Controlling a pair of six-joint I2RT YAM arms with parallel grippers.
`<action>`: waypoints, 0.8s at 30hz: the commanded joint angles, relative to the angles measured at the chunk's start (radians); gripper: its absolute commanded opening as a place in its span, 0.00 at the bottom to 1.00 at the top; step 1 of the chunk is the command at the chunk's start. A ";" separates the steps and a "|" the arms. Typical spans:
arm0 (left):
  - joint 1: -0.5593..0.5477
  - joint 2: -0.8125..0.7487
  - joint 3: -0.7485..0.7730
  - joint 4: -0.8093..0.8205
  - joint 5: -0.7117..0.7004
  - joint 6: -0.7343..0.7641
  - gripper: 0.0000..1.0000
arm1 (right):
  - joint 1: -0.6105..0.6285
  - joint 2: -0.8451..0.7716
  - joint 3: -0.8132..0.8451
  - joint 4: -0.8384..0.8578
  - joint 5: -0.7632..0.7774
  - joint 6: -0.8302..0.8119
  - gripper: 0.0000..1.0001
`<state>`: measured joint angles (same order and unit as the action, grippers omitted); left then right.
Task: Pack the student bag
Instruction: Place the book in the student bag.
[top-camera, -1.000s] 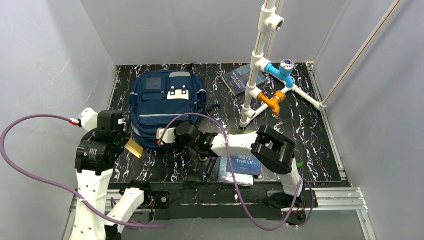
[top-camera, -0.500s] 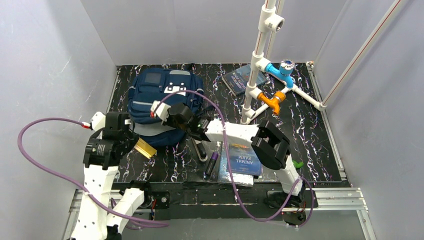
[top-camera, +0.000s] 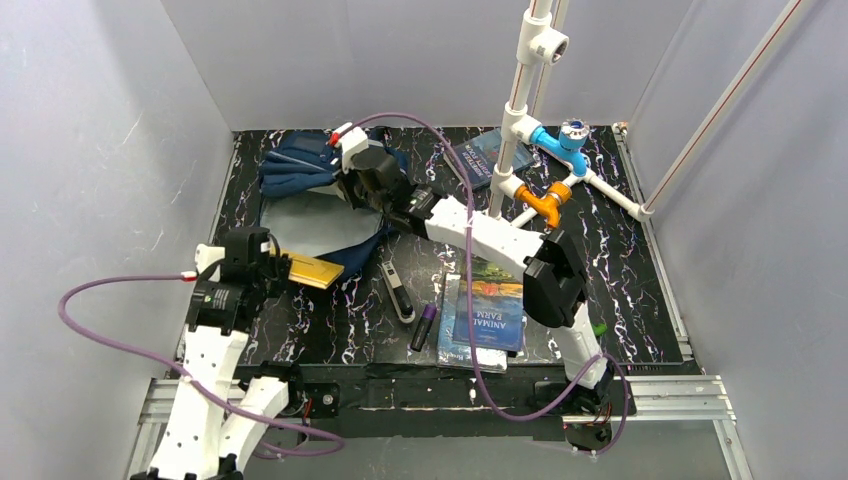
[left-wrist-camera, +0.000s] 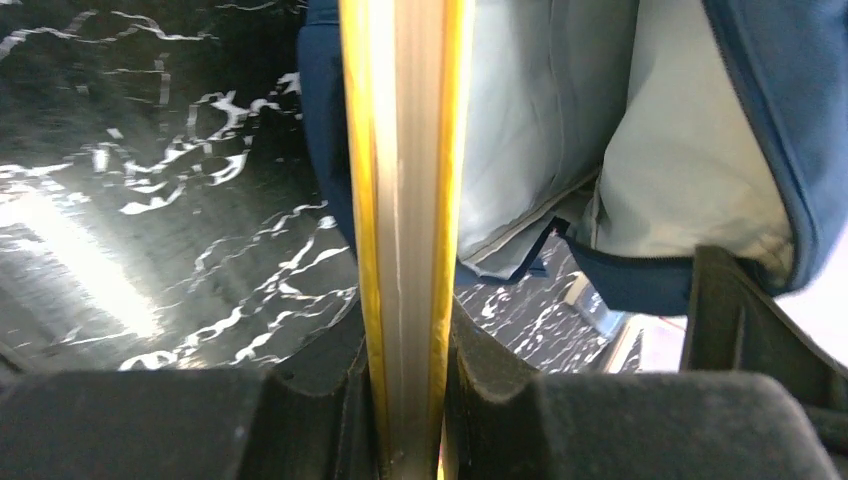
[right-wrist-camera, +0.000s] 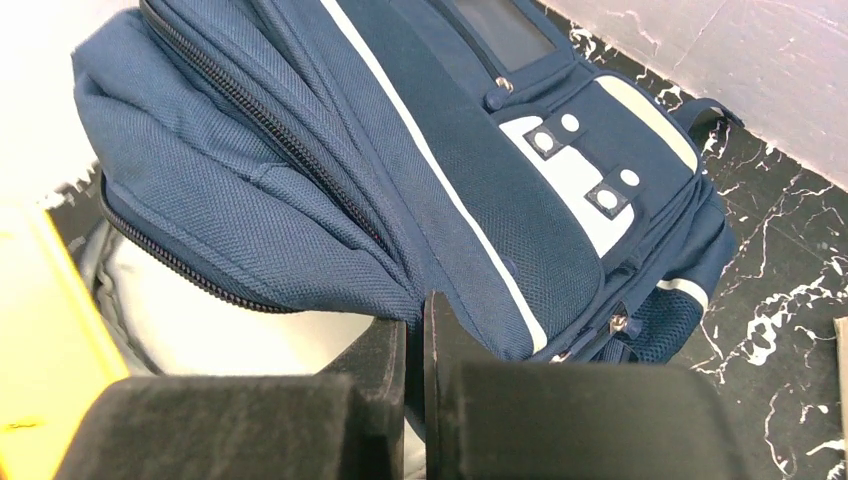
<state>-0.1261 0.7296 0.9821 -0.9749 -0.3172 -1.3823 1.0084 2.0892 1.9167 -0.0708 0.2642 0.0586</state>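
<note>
At the far left of the table (top-camera: 620, 262), the bag (top-camera: 296, 168) is found opened. Its navy front is folded up and back toward the rear wall, and the pale grey lining (top-camera: 322, 214) is laid bare.

- Change over the last second: the bag is seen lying flat, front side up, in the earliest top view. The front is now lifted off the lining. The right arm is swung from the near edge of the bag to its far side.
- Right gripper (top-camera: 348, 184): the fingers are drawn nearly together on the zip edge of the front panel, with fabric bunched at the tips in the wrist view. It is judged to be pinching that edge and holding the mouth open.
- Left gripper (top-camera: 282, 266): the fingers are clamped on the spine end of a thin yellow book (top-camera: 316, 271). The book is moved in from the left and is now aimed at the opening. Its far end lies just at the lip of the lining and is not yet inside.
- Unpacked items on the table are a blue paperback (top-camera: 492, 312), a purple marker (top-camera: 423, 326), a black oblong item (top-camera: 398, 291) and a second book (top-camera: 480, 155) by the pipe stand (top-camera: 520, 130).

Meaning for the task: the mouth is judged ready, and sliding in the yellow book is taken as the step in hand. A catch on the near zip edge is noted as a risk.
</note>
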 joint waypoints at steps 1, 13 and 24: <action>0.003 0.039 -0.037 0.325 -0.001 -0.068 0.00 | -0.021 -0.036 0.112 0.098 -0.039 0.182 0.01; 0.003 0.063 0.012 0.423 -0.011 -0.071 0.00 | -0.021 -0.058 0.104 0.103 -0.075 0.209 0.01; 0.004 0.137 -0.243 0.922 -0.044 0.013 0.00 | -0.030 -0.068 0.137 0.104 -0.107 0.263 0.01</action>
<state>-0.1261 0.8783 0.7822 -0.3332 -0.3149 -1.4021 0.9874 2.0892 1.9572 -0.1074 0.1749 0.2497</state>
